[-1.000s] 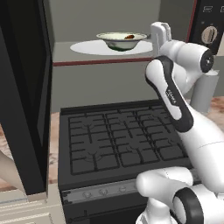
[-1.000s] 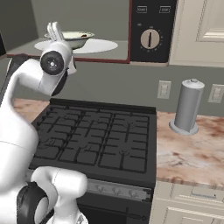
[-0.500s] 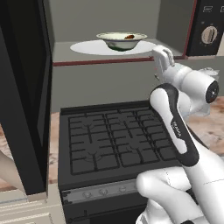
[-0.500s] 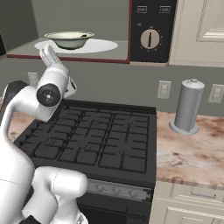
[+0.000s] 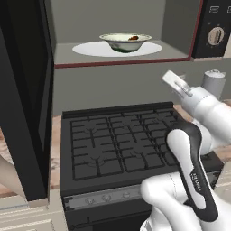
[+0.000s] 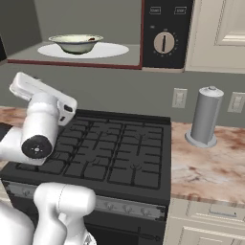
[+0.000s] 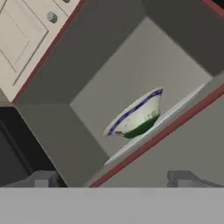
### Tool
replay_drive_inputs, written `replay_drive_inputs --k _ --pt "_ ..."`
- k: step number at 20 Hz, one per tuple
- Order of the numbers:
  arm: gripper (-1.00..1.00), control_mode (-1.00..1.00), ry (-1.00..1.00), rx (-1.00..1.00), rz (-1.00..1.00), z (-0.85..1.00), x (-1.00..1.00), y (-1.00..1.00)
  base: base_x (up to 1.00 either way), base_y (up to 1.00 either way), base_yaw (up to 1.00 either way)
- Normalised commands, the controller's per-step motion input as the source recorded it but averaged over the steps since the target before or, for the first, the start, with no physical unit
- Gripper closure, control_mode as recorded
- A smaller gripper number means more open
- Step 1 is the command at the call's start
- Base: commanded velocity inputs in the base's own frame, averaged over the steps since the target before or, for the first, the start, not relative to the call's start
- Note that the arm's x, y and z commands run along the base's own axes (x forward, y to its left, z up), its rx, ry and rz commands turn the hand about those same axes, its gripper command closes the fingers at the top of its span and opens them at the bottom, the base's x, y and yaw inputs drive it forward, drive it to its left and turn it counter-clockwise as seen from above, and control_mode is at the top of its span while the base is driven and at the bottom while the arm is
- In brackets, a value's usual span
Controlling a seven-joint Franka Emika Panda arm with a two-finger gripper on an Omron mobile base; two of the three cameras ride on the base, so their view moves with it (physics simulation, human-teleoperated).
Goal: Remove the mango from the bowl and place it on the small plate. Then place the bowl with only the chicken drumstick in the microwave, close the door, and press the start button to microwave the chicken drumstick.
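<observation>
**Arm drops away from the microwave, bowl left inside**

The bowl sits on the white turntable inside the microwave, with the chicken drumstick showing as a reddish-brown patch at its rim. The door stands open at the left. Compared with a second ago, the gripper has come down from bowl height to below the cavity floor, over the stove (the bowl itself has not shifted). In the hand view its fingertips sit wide apart with nothing between them, the bowl well beyond.
</observation>
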Motion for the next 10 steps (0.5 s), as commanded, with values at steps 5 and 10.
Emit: replay_drive_inputs --k 5,10 --pt "-1.00 -1.00 -0.28 -0.39 0.00 0.00 -0.69 0.35 0.00 0.00 0.00" --pt "-1.00 -1.00 -0.20 -0.32 -0.04 0.00 -0.56 0.67 0.00 0.00 0.00"
